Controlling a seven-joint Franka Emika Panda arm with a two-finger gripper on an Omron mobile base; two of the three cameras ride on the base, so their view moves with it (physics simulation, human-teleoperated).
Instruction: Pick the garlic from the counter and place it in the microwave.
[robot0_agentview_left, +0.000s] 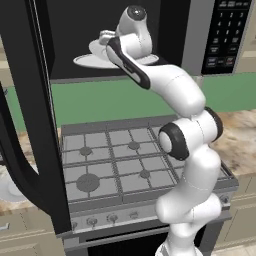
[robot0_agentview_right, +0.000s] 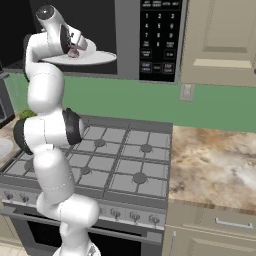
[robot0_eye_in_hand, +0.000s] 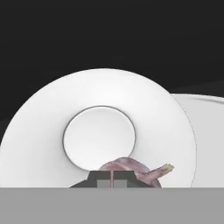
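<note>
The black microwave (robot0_agentview_right: 159, 35) hangs above the stove with its tall door (robot0_agentview_left: 30, 100) swung open to the left. Inside lies the white round turntable plate (robot0_eye_in_hand: 43, 131), which also shows in the base views (robot0_agentview_left: 85, 61) (robot0_agentview_right: 100, 57). My gripper (robot0_eye_in_hand: 111, 180) is reached into the cavity, just over the plate (robot0_agentview_right: 75, 47). It is shut on the pinkish garlic (robot0_eye_in_hand: 127, 168), whose stem tip points right. From the right base camera the garlic (robot0_agentview_right: 74, 51) hangs right under the hand, close above the plate.
A grey gas stove (robot0_agentview_left: 115, 165) with burner grates lies below the arm. The marbled counter (robot0_agentview_right: 215, 160) stretches to its right, under a tan wall cabinet (robot0_agentview_right: 220, 35). The open microwave door stands close on the arm's left.
</note>
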